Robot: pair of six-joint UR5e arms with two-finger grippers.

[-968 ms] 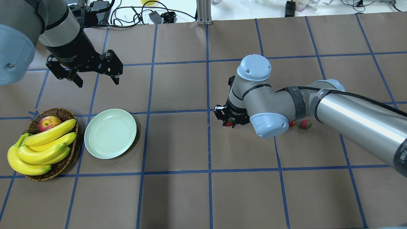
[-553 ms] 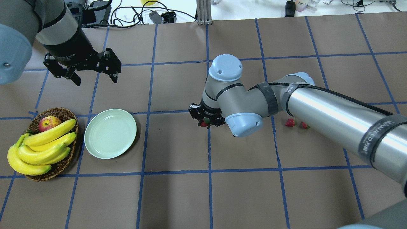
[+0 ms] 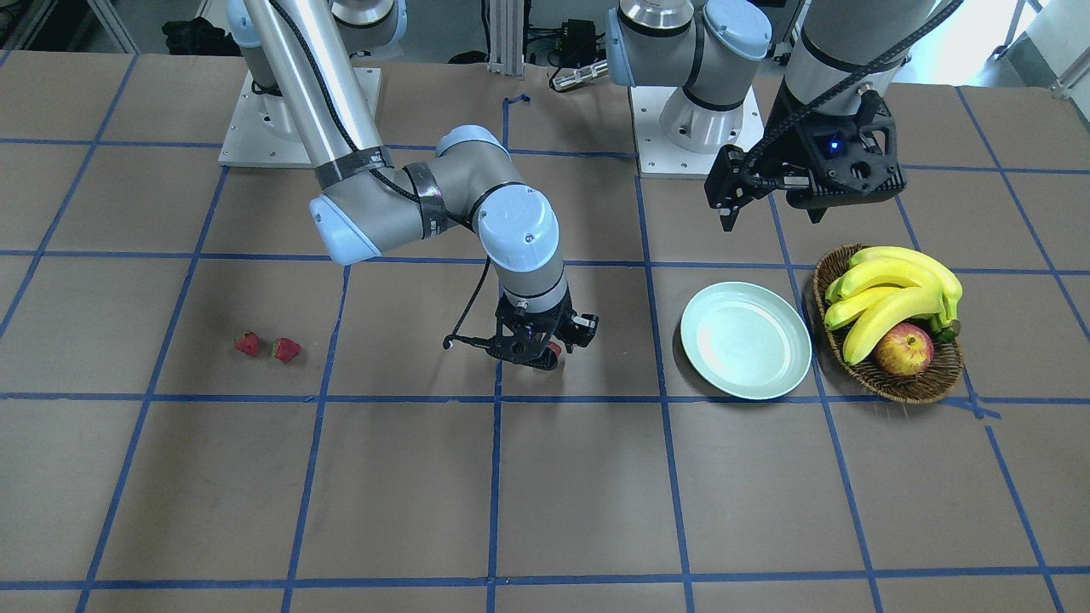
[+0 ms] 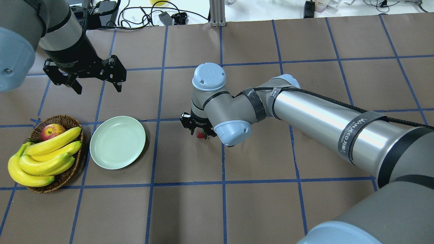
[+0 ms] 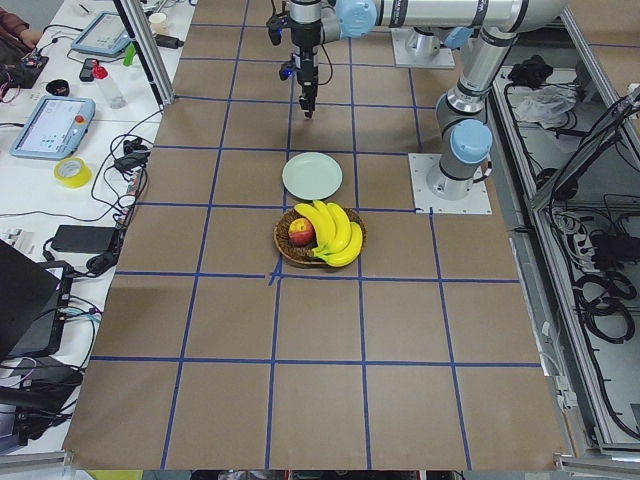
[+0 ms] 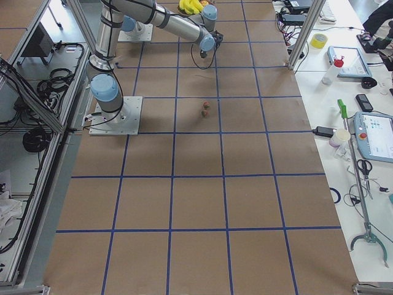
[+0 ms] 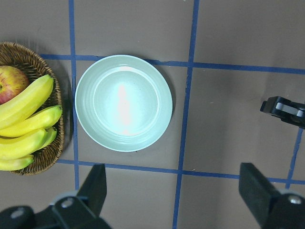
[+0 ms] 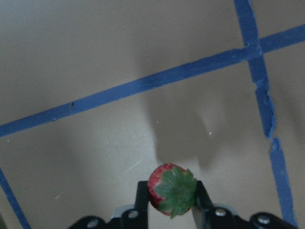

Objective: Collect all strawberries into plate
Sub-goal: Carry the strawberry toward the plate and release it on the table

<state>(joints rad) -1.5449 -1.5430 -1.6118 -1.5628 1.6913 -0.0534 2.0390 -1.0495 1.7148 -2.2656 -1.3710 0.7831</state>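
My right gripper (image 4: 199,131) is shut on a strawberry (image 8: 170,187), red with a green cap, and holds it just above the table, about one grid square right of the plate (image 4: 117,142). It also shows in the front view (image 3: 545,347). Two other strawberries (image 3: 248,344) (image 3: 285,349) lie side by side on the table far from the plate; in the overhead view my right arm hides them. The pale mint plate (image 3: 745,340) (image 7: 124,102) holds nothing. My left gripper (image 4: 98,88) hangs open and empty behind the plate.
A brown wicker basket (image 4: 66,119) with a bunch of bananas (image 4: 44,156) and a red-yellow apple (image 4: 52,131) stands right beside the plate, on the side away from my right gripper. Blue tape lines grid the brown table.
My right arm has carried the strawberry leftward toward the plate, about three quarters of a grid square. My left gripper has drifted slightly left and stays open.
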